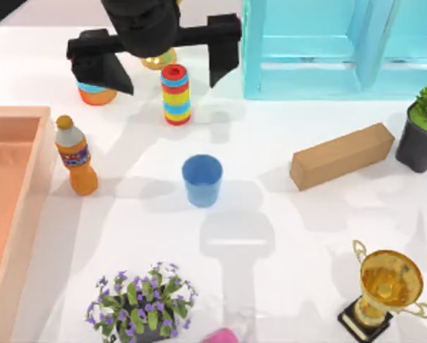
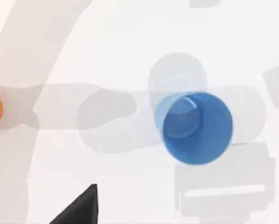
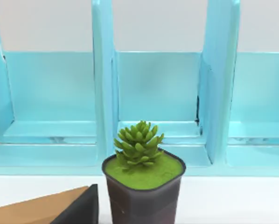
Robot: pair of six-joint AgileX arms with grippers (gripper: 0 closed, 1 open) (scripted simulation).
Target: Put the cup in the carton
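Note:
The cup is small, plain blue and tapered, and stands upright and alone in the middle of the table. The left wrist view looks down into the cup, with one black fingertip of my left gripper off to its side. My left gripper hangs high over the back of the table, behind the cup, its two black fingers spread wide open and holding nothing. The carton is a large salmon-pink open box at the table's left edge. A fingertip of my right arm faces the turquoise crate.
An orange bottle stands between cup and carton. Behind the cup are a striped can and an orange can. A brown block, succulent pot, turquoise crate and gold trophy fill the right; a flowering plant stands in front.

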